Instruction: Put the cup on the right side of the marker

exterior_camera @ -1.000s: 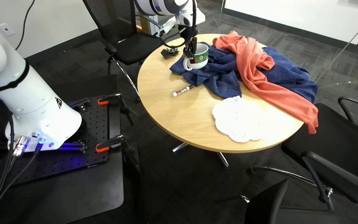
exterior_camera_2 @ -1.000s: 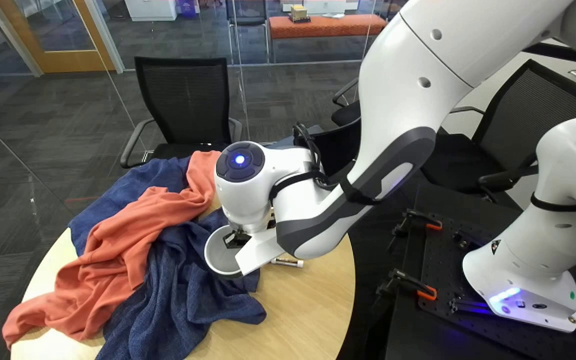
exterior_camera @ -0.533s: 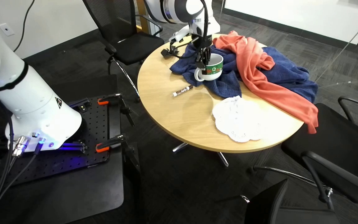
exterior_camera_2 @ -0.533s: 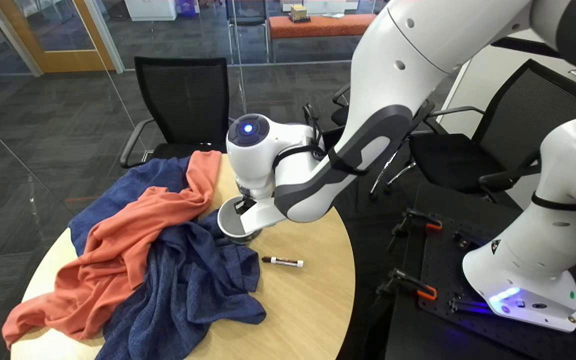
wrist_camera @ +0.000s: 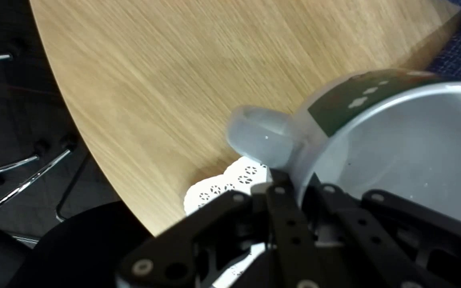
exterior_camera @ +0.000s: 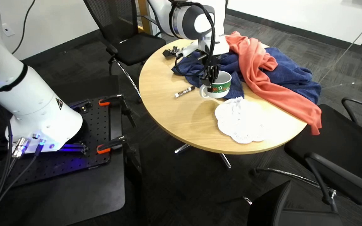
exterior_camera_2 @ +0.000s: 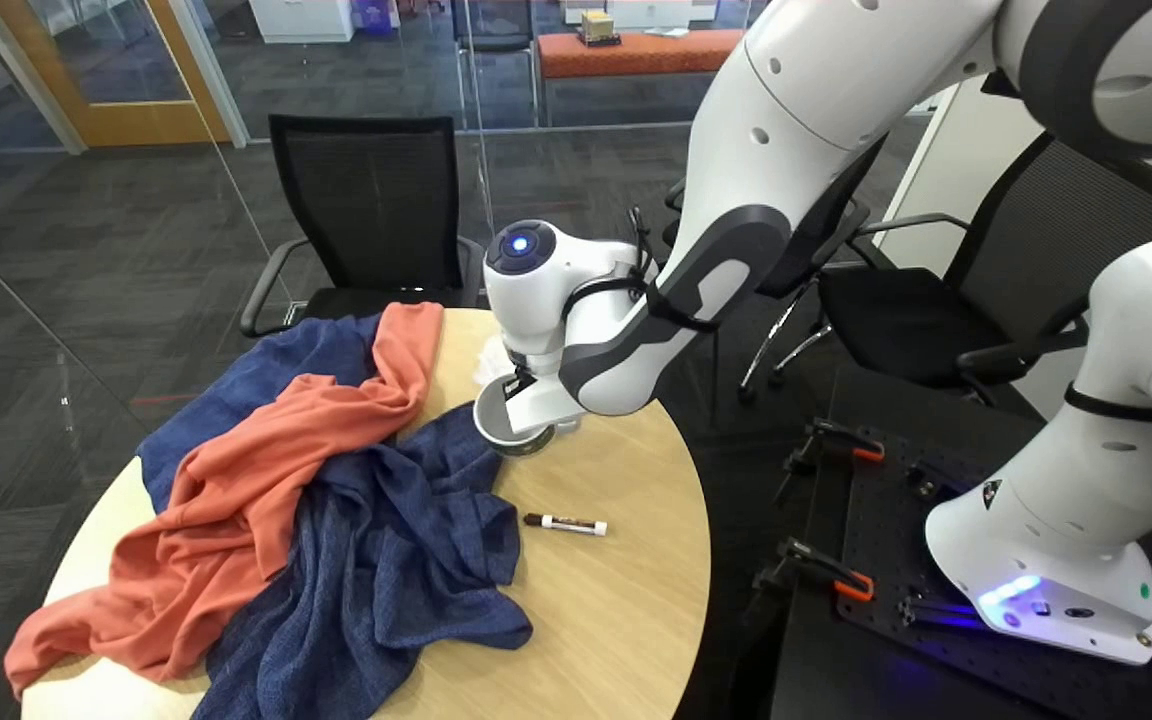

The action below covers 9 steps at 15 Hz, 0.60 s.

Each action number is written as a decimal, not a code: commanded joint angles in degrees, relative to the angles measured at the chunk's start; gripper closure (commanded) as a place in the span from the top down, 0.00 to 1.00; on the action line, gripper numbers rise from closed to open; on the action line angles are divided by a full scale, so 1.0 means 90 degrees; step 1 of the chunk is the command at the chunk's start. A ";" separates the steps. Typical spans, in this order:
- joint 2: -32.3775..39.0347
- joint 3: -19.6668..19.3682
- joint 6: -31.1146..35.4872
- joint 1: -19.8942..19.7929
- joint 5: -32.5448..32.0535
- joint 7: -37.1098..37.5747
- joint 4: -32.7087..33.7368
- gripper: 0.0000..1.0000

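Note:
The white cup with a green patterned band (exterior_camera: 221,88) is in my gripper (exterior_camera: 211,82), upright or nearly so. In the wrist view the gripper (wrist_camera: 297,183) is shut on the cup's (wrist_camera: 406,152) wall beside the handle, one finger inside and one outside. The cup appears raised above the table, between the blue cloth and the white scalloped cloth. It also shows in an exterior view (exterior_camera_2: 496,408), beyond the blue cloth. The marker (exterior_camera: 184,91), dark with white parts, lies on the table by the blue cloth's edge in both exterior views (exterior_camera_2: 566,524). The marker is out of the wrist view.
A blue cloth (exterior_camera_2: 386,570) and an orange cloth (exterior_camera: 281,91) lie bunched on the round wooden table (exterior_camera: 174,116). The white scalloped cloth (exterior_camera: 240,122) lies near the rim, close to the cup. A small black object (exterior_camera: 169,53) sits at the far left edge. Chairs surround the table.
The gripper has carried the cup from over the blue cloth, past the marker, toward the white scalloped cloth. The marker and cloths have stayed in place.

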 commanded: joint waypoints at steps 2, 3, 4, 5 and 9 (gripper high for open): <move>-0.0047 -0.0006 -0.0157 -0.0220 0.0245 -0.0040 -0.0081 0.02; -0.0026 -0.0027 -0.0148 -0.0246 0.0275 -0.0028 -0.0110 0.02; -0.0024 -0.0029 -0.0164 -0.0286 0.0321 -0.0042 -0.0155 0.02; -0.0019 -0.0039 -0.0185 -0.0315 0.0360 -0.0044 -0.0195 0.02; -0.0039 -0.0011 -0.0226 -0.0456 0.0495 -0.0110 -0.0407 0.02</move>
